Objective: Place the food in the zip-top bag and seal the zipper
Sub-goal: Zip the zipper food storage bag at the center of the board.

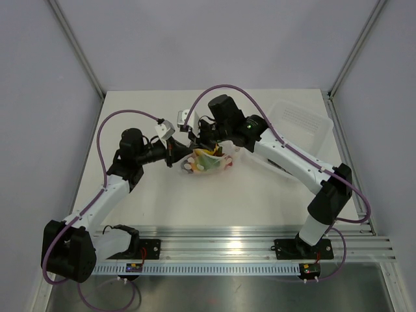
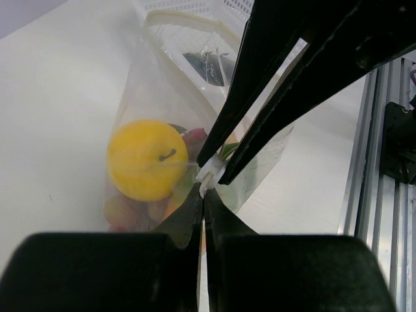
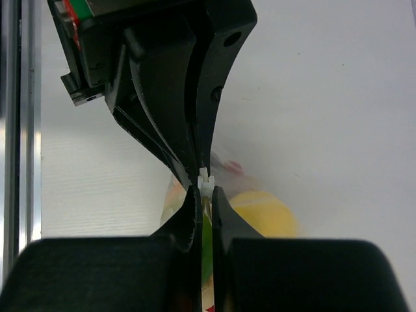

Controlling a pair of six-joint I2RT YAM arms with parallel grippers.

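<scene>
Together, left hand (image 2: 203, 195) and right hand (image 3: 203, 194) clamp the zipper (image 2: 209, 174); food (image 2: 147, 160) inside.

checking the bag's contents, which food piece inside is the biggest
The yellow lemon-like ball, round with a small dark stem mark, seen through the zip-top bag. The dark red piece and orange bits beside it are smaller and partly hidden.

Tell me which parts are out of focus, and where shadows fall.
Left wrist view: the left tool is a blurred black mass, the yellow toy fruit in the zip-top bag is sharp. Right wrist view: the right tool is blurred, the fruit soft. Top external view: even light, faint shadows beneath the arms.
</scene>
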